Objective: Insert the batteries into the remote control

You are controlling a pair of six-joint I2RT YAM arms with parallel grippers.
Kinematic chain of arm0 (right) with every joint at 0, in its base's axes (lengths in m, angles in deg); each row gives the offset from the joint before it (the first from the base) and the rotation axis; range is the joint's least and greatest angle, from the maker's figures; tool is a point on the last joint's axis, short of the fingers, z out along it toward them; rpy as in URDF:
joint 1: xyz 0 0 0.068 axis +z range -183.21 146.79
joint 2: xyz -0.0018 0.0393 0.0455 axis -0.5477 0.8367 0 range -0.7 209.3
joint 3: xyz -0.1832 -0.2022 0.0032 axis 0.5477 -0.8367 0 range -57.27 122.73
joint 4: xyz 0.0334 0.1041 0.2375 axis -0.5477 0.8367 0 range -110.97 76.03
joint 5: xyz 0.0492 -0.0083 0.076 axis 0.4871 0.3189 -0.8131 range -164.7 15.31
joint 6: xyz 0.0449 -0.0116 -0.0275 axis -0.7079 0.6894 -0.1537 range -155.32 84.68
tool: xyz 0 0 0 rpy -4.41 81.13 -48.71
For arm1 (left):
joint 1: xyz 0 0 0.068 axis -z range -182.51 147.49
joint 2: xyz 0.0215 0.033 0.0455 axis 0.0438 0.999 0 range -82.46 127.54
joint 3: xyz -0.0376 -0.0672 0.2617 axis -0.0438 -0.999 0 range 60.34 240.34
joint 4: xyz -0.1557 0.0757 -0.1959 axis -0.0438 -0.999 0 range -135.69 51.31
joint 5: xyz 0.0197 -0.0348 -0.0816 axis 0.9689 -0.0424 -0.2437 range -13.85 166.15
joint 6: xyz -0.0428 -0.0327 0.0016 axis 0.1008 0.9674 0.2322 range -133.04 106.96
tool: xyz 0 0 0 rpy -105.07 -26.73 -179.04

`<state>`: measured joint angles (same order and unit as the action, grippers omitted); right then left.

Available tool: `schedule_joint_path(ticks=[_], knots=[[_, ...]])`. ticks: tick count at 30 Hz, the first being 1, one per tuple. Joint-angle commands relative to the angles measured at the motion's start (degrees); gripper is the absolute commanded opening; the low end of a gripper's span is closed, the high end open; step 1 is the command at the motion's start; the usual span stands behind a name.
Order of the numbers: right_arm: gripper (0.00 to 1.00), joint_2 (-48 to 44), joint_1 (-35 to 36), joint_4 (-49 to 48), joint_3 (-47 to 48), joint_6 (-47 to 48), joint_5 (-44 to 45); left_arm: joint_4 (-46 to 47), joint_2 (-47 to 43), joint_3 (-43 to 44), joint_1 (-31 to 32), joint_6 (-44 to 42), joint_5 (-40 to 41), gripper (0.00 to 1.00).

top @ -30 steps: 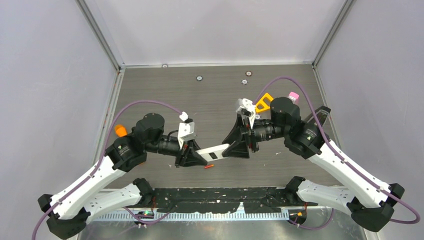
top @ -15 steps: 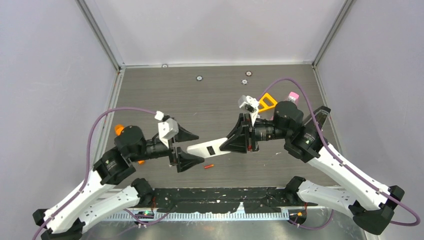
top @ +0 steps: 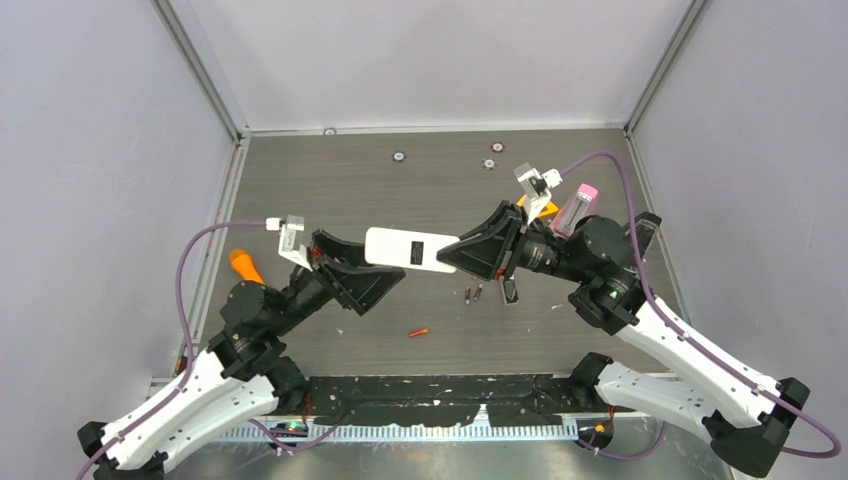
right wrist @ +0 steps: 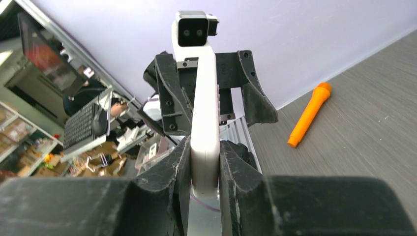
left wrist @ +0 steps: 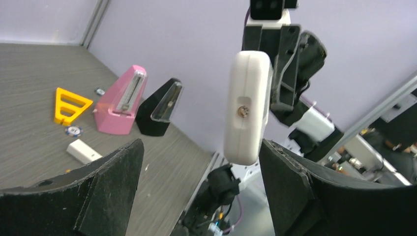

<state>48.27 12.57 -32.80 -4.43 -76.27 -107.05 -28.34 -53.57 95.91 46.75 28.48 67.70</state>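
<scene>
The white remote control (top: 405,248) hangs in the air over the middle of the table, with my right gripper (top: 462,253) shut on its right end. The right wrist view shows the remote control (right wrist: 204,113) edge-on, pinched between both pads (right wrist: 179,162). My left gripper (top: 372,272) stands open at the remote's left end. The remote control (left wrist: 246,108) hangs between the wide jaws there, close to the right finger (left wrist: 295,187), ungripped. Two dark batteries (top: 473,294) lie on the table below, and an orange-red one (top: 418,332) lies nearer the front.
A big orange cone-ended stick (top: 242,263) lies at the left. A yellow triangle (left wrist: 71,104), a pink holder (left wrist: 120,101), a black holder (left wrist: 160,108) and a small white block (left wrist: 83,151) sit at the back right. Small round discs (top: 398,156) lie near the back edge.
My left gripper opened, let go of the remote and moved up and toward the back. My right gripper shut on the remote's other end and carried it up and toward the back.
</scene>
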Motion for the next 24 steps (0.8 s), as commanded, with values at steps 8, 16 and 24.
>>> schedule_joint_path(ticks=[8,16,24], knots=[[0.10,1.6,5.7,-14.7,-7.7,-12.3,18.7,19.3,3.1,-2.8,0.1,9.7,8.1,0.85],[0.10,2.1,9.9,-17.0,-10.9,-14.6,26.7,20.5,1.6,-6.7,0.1,13.1,14.7,0.64],[0.10,3.7,11.4,-23.5,-14.1,-17.4,30.9,16.6,2.1,-5.0,0.1,13.7,13.4,0.53]])
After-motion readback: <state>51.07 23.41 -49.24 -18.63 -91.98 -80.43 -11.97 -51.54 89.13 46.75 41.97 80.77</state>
